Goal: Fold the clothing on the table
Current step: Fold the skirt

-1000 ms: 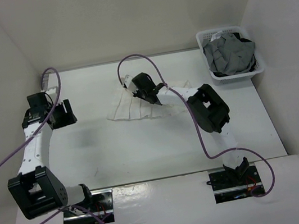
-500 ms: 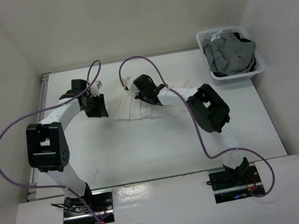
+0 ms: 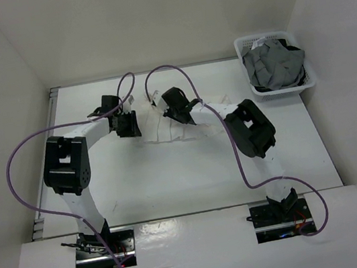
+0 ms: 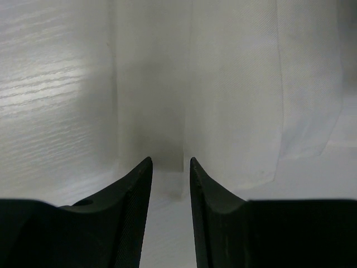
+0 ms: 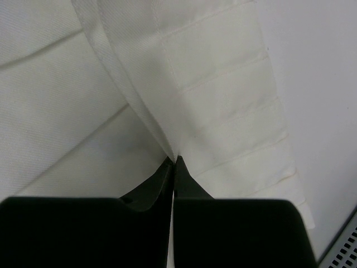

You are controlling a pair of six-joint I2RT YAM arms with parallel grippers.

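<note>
– Right gripper (image 5: 174,161): how is it found?
– Its fingertips are pressed together on a raised ridge of the clothing (image 3: 168,132), which is pinched near the cloth's far edge.
– And the left gripper (image 4: 169,164)?
– Its fingers (image 4: 136,184) are parted by a narrow gap, low over the table (image 3: 171,176). The skirt's left edge is seen just ahead of the tips, and cloth shows in the gap. No pinch can be made out.
– Where is the garment placed?
– It is spread on the far middle of the table, well apart from the basket (image 3: 308,81) with the grey garment (image 3: 273,68).
– Which way is it laid?
– Its long axis is set left to right across the table, and the pleat lines are set across that, far to near. Which side is the waistband cannot be told from above.
– What is the coming move turned on?
– The skirt is found to the right of the left gripper, along the cloth's own long axis. A fold toward the right is judged likely, so the left edge must be caught first. The left arm is the nearer to that edge.
</note>
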